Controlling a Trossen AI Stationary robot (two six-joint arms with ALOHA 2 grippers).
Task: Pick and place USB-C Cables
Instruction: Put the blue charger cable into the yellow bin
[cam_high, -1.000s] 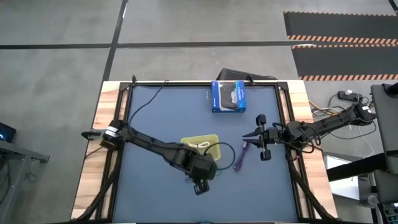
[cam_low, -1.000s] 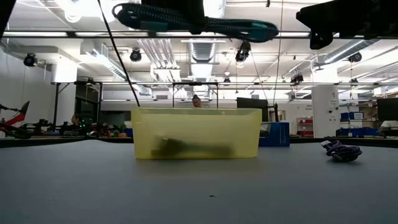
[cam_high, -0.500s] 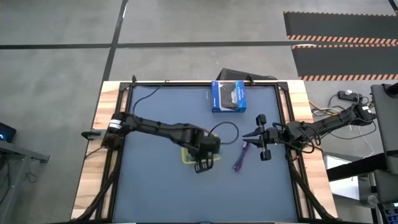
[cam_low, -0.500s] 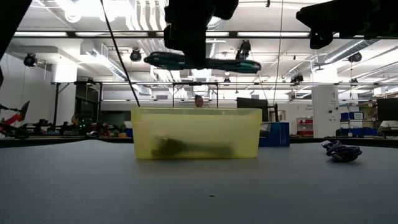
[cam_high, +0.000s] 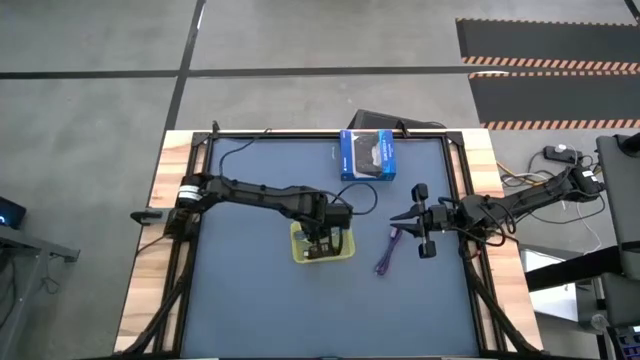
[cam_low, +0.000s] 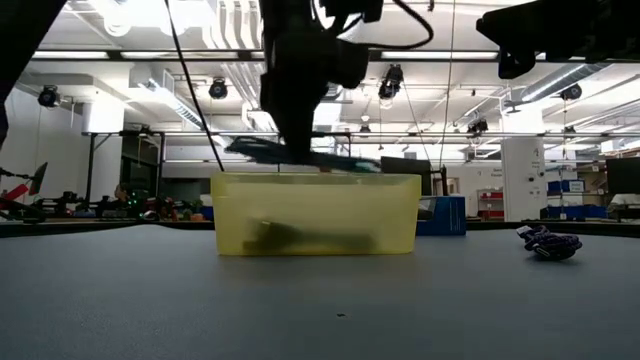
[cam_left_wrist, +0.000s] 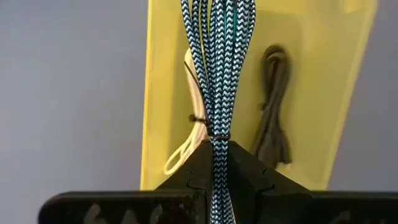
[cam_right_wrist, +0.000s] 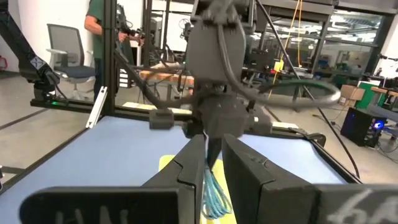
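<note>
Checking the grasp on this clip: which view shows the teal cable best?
The left wrist view: the teal cable fills the frame, pinched in the left claw above the yellow bin. The low view shows it blurred at the bin's rim. The right wrist view catches only its hanging end. In the high view the arm hides it.

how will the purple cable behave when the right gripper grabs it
Probably floppy: the purple cable lies as a loose, kinked bundle on the mat. Likely light and may sag or unravel, since no tie shows. The right gripper hovers nearly shut beside it.
</note>
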